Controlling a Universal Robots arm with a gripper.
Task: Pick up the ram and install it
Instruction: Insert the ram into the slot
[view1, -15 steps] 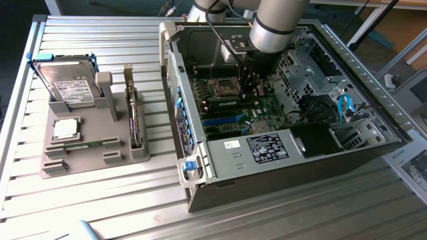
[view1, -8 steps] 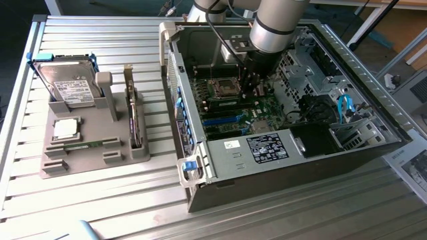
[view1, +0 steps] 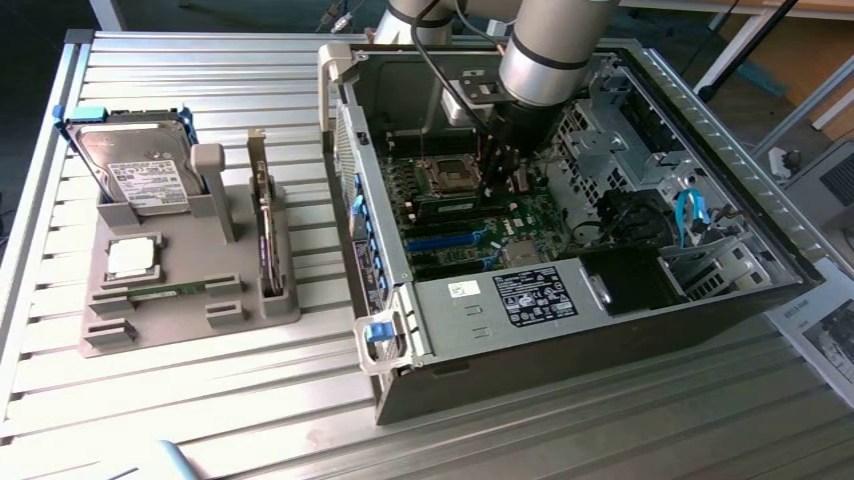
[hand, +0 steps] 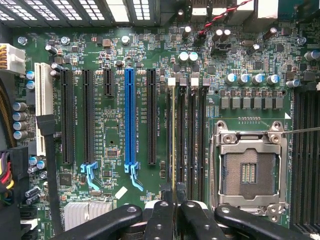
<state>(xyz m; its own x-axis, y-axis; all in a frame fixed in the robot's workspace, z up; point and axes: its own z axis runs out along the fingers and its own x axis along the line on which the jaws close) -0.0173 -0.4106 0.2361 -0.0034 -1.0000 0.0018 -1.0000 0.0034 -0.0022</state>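
Arm (view1: 547, 50) reaches down into open computer case (view1: 747, 200), which lies on its side on slatted metal bench (view1: 200, 400). Pincer (hand: 173, 199) clamped on the ram (hand: 173, 145), a thin stick seen edge-on from the wrist camera, black fingers (hand: 159, 220) pressed against both its faces. Ram hangs over the row of dark memory slots (hand: 192, 140) just beside the empty processor socket (hand: 248, 172), in line with the slot of that row farthest from the socket; cannot tell whether its lower edge touches the slot. From the exterior camera the pincer sits just beside the socket, low over the green board (view1: 521, 225). Long blue slot (hand: 130, 117) lies farther from the socket, past the memory slots. Well apart from the socket, outside the case toward the exterior view's left, a grey holder (view1: 120, 335) carries an upright hard drive (view1: 134, 165) and a silver-topped chip (view1: 131, 258)
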